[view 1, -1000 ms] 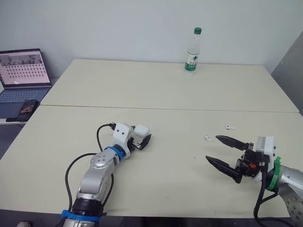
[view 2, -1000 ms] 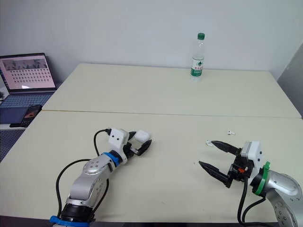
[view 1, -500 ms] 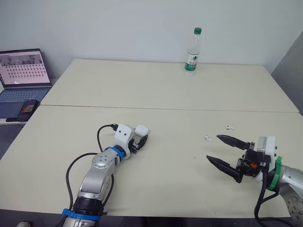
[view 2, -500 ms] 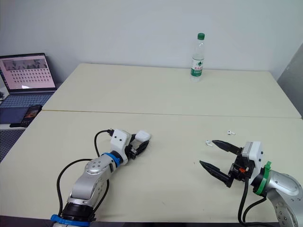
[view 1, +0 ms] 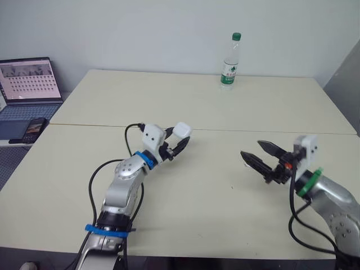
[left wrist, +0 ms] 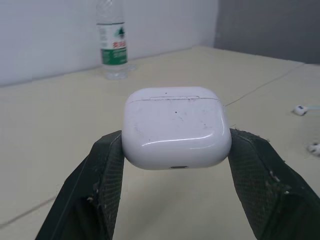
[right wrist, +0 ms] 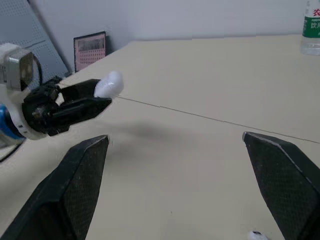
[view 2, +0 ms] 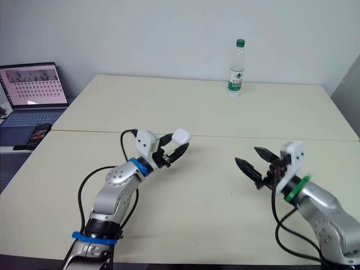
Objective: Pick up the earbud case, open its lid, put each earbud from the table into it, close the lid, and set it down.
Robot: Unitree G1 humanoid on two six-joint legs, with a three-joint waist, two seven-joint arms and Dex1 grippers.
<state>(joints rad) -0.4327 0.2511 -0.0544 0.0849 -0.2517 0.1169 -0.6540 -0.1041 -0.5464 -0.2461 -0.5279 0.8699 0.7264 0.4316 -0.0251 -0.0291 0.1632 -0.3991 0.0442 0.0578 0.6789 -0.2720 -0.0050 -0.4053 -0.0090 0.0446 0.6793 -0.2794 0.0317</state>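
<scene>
Your left gripper [view 1: 179, 139] is clamped on the earbud case [left wrist: 175, 125], one black finger pressed to each side of it; the case is white and rounded, held up off the table [view 1: 185, 107] in front of the left arm, near the middle of the tabletop; its lid is shut, the seam showing as a thin line near one edge in the left wrist view. Your right gripper [view 1: 251, 148] has its fingers spread wide with nothing between them; it points toward the case from the right, well apart from it.

Judging progress: the pick-up looks done; opening the lid, loading both earbuds, closing the lid and setting the case down are all left to do; the likely next step is bringing the right gripper across to the lid.

Counting the task's things: one case; two earbuds, both lying loose on the table on the right gripper's side; the first earbud [left wrist: 300, 110] and the second earbud [left wrist: 314, 147] lie a little apart from each other; neither is in the case.

Further out: one clear water bottle [view 1: 228, 61] with a green cap stands upright at the far side of the table; one open laptop [view 1: 28, 84] sits on a separate surface off to the left, with one phone [view 1: 34, 126] lying just in front of it.
</scene>
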